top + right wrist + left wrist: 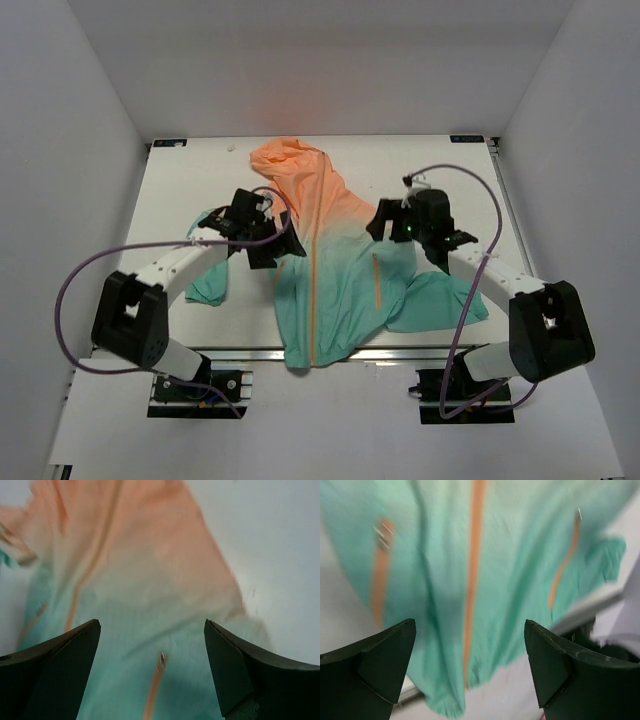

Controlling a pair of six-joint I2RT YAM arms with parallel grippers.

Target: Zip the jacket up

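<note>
Across the middle of the table (180,200) the jacket (340,270) lies flat, and we're looking straight down on it. Hood (290,165) points to 12 o'clock, stopping just short of the far edge. Hem (310,355) sits at 6 o'clock, right on the near edge by the metal rail (400,352). Orange front zipper (315,290) runs the 12-to-6 line down the middle, with a shorter pocket zip (377,280) just to its 3 o'clock side. One teal sleeve (208,285) bunches at 8 o'clock; the other sleeve (440,300) spreads out to 4 o'clock, close to the near edge.

Left gripper (281,246) hangs at the jacket's 9 o'clock edge, by the shoulder, jaws wide apart with nothing between them. Its own camera shows teal cloth and the zipper line, blurred, beyond the two dark fingers (375,670). Right gripper (384,222) sits opposite at the 3 o'clock shoulder, jaws also spread and holding nothing. Its camera sees the peach-to-teal fade and a small metal pull (162,660) at the top of the pocket zip.

Room to move: white tabletop shows in broad strips at 9 and 3 o'clock, out to the side edges. White walls (70,150) close off three sides. Purple cables (110,253) loop wide off both arms.
</note>
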